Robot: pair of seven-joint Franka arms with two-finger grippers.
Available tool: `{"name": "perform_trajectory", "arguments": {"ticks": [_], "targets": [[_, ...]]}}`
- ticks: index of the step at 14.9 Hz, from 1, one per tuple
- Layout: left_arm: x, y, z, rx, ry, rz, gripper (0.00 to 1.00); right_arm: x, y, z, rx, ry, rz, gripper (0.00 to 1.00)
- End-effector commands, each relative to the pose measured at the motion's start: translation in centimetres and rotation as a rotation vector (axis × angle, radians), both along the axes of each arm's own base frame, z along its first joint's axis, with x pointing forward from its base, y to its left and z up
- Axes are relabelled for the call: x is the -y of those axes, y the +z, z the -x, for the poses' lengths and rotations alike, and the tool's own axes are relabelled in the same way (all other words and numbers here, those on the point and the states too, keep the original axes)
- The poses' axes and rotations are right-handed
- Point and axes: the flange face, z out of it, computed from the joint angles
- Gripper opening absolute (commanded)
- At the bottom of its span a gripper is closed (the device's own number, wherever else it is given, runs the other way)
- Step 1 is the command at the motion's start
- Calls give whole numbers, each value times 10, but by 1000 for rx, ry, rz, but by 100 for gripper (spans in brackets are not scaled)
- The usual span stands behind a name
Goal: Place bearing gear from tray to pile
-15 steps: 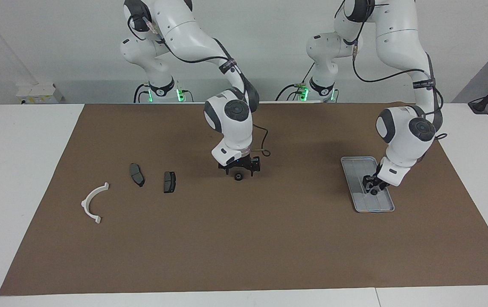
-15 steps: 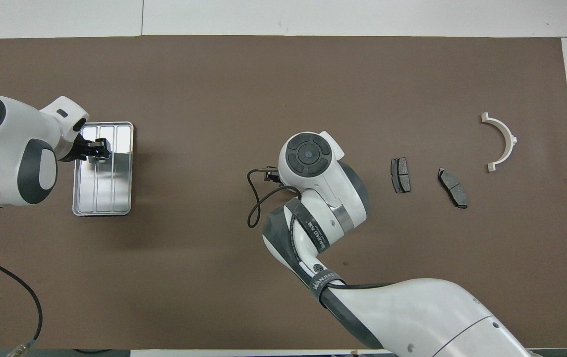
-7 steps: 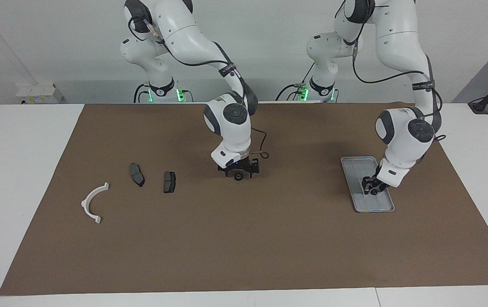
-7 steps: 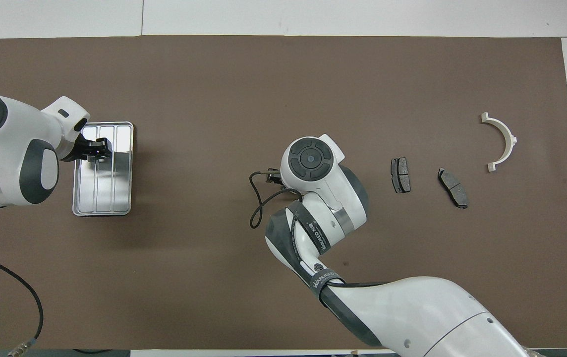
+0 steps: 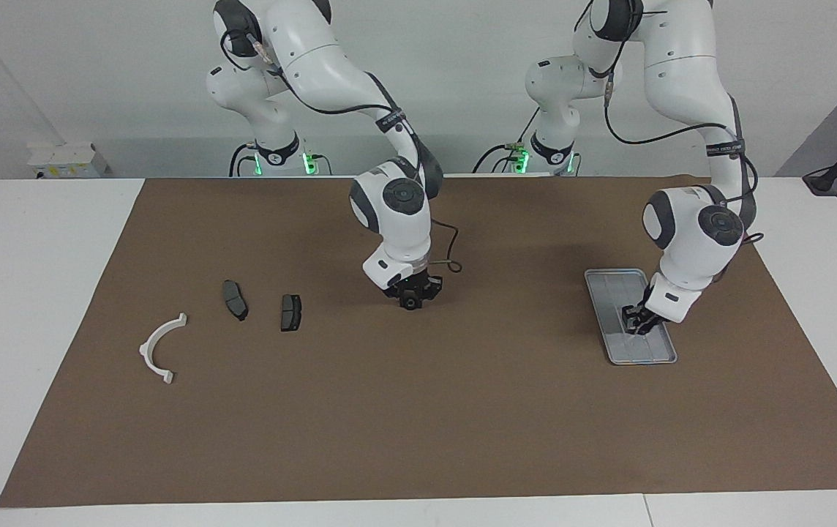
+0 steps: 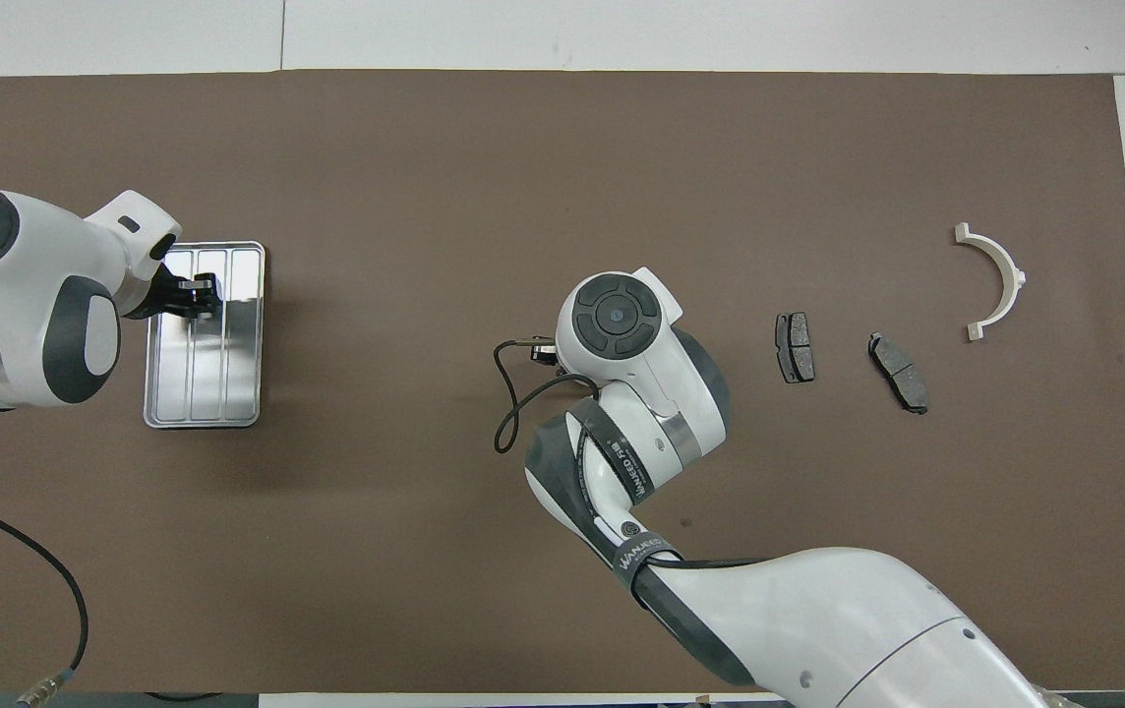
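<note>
One bearing gear (image 5: 410,303) is clamped by the right hand (image 5: 410,297) at mid-frame. Over the tray (image 5: 612,282) — the left hand (image 5: 638,327) is partly open.

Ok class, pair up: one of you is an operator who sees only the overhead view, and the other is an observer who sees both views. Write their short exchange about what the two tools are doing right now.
Operator: From above, the right arm's wrist covers its tool. Where is it?
Observer: The right tool is down at the brown mat, between the tray and the nearer brake pad.
Operator: Is anything in it?
Observer: Yes, it is shut on a small black bearing gear.
Operator: Is the left tool high over the tray or low?
Observer: The left tool is partly open and low, with its tips right at the tray's floor. I cannot confirm that they touch.
</note>
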Motion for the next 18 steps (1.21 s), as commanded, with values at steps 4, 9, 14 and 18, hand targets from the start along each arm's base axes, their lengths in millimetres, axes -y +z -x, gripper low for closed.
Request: {"name": "perform_trajectory", "arguments": {"ticks": [4,9,14,18], "targets": [[0,15,-13,-39,13,-12,0,11,59,-33,-10,-36,-21,0],[56,50,-19,-63,138,45,0,137,147,-107,69,28,-32,0],[200,55,8,-67,288,39,0,320,166,-147,97,243,1,0],[306,62,47,-54,334,45,0,399,134,-143,79,298,23,0]]}}
